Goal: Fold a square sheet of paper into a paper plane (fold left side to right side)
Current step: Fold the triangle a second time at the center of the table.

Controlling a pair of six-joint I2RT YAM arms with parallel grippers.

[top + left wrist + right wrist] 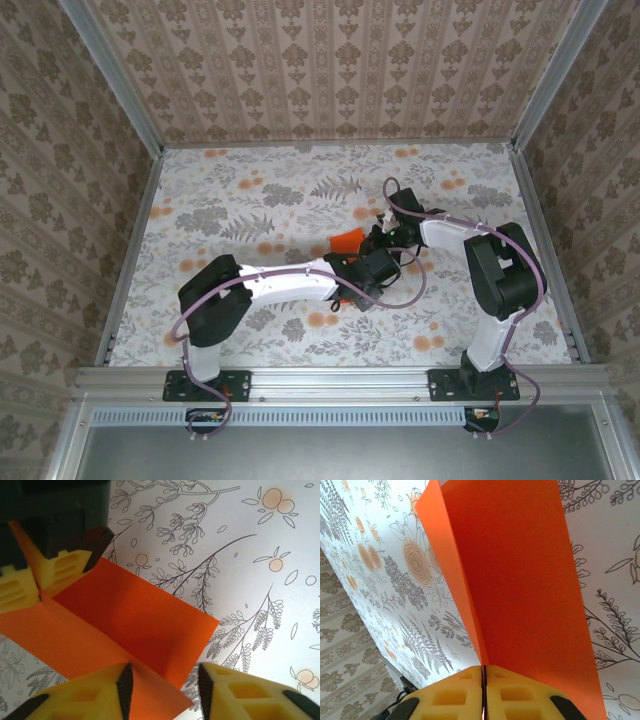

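The square sheet of paper [348, 239] is bright orange and stands bent in a V along one crease above the middle of the table. My right gripper [483, 672] is shut on the sheet [520, 570] at the crease, its yellow pads pressed flat together. In the left wrist view the same pads [60, 572] pinch the fold at the upper left. My left gripper [164, 692] is open around the near corner of the sheet [135, 615]. Its left finger [100, 690] touches the paper, and its right finger [240, 690] stands apart from it.
A floral printed cloth [250, 200] covers the table. Patterned walls [330, 70] with aluminium posts close in the back and both sides. The metal rail [340, 378] with both arm bases runs along the near edge. Both arms meet mid-table, cables looping by the right arm [500, 270].
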